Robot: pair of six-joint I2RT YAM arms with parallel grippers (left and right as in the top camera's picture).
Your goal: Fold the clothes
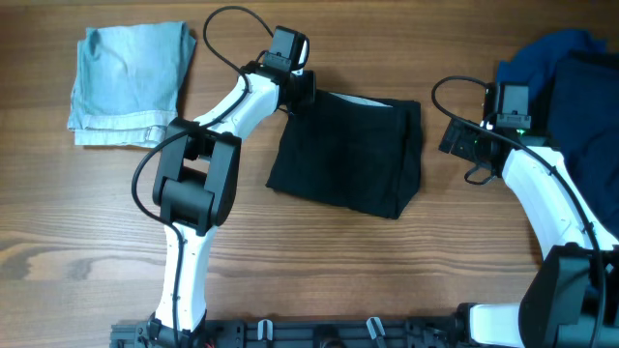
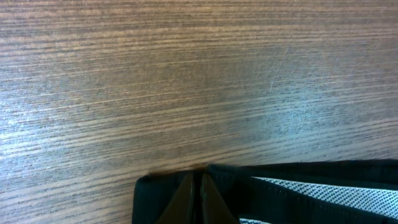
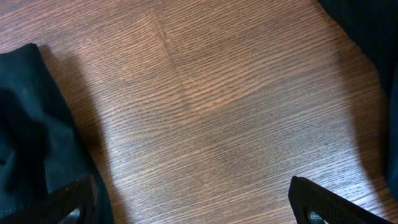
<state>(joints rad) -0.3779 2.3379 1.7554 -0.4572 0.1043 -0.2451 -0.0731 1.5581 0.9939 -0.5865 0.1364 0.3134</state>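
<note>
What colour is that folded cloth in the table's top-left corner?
The folded cloth is pale blue, clearest in the overhead view.

The left arm [image 1: 208, 159] rises from its base, bends at the elbow and reaches forward and to the right, its left gripper [image 2: 200, 186] pointed down with the fingers pressed together on the edge of the black shorts [image 1: 348, 155]. The right arm [image 1: 551, 198] angles forward and to the left. Its right gripper [image 3: 193, 194] hangs low with the fingers [image 3: 320, 200] spread wide and nothing between them.
</note>
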